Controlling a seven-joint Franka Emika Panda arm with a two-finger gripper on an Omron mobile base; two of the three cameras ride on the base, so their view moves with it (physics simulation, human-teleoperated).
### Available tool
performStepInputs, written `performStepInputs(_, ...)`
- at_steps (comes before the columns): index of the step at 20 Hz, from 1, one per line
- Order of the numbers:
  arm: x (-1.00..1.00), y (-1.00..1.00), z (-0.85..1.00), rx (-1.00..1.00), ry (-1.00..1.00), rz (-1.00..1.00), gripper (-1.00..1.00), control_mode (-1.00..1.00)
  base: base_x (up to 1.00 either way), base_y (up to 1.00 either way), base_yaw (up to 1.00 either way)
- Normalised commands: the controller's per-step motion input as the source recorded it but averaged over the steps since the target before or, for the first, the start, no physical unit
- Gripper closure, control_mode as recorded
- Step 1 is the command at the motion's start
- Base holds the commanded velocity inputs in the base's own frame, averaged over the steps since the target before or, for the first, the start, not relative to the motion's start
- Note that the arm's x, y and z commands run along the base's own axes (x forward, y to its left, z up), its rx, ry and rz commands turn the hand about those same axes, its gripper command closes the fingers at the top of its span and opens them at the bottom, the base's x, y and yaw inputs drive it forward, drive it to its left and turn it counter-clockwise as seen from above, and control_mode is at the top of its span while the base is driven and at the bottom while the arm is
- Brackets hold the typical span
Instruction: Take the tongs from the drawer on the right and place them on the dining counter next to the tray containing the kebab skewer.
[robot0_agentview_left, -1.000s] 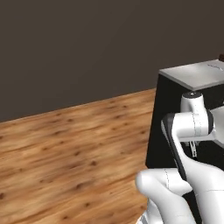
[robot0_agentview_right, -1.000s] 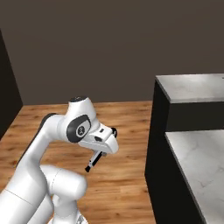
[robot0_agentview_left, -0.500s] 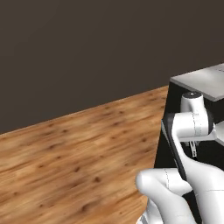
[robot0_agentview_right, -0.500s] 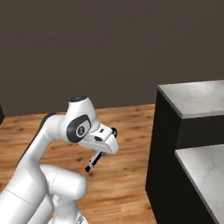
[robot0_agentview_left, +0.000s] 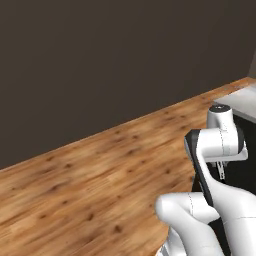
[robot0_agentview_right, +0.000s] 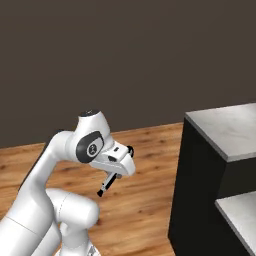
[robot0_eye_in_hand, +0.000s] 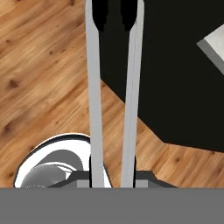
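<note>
Clamped in the hand (robot0_eye_in_hand: 112, 168) is one pair of tongs (robot0_eye_in_hand: 113, 87): two slim grey metal arms running up from between the fingertips, slightly splayed, with dark tips. They hang over the wooden floor (robot0_agentview_left: 100, 185). Right of the arm stands one black-based, pale-topped counter (robot0_agentview_right: 227, 127).

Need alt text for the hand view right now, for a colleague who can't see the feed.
Two slim silvery arms of the tongs run up the picture from the pincer, which is shut on them, to dark tips at the top edge. Behind them lies a wooden floor and the black base of a pale-topped counter.
</note>
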Motion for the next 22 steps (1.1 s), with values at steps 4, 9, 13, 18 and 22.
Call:
performStepInputs(4,0.0,0.0,0.0,0.0,0.0,0.0,1.0,1.0,0.64,0.52,-0.25)
performStepInputs(9,0.0,0.0,0.0,0.0,0.0,0.0,1.0,1.0,0.64,0.51,-0.25)
performStepInputs(13,0.0,0.0,0.0,0.0,0.0,0.0,1.0,1.0,0.64,0.5,-0.28)
performStepInputs(18,0.0,0.0,0.0,0.0,0.0,0.0,1.0,1.0,0.66,0.43,-0.37)
performStepInputs(22,0.0,0.0,0.0,0.0,0.0,0.0,1.0,1.0,0.65,0.42,-0.38)
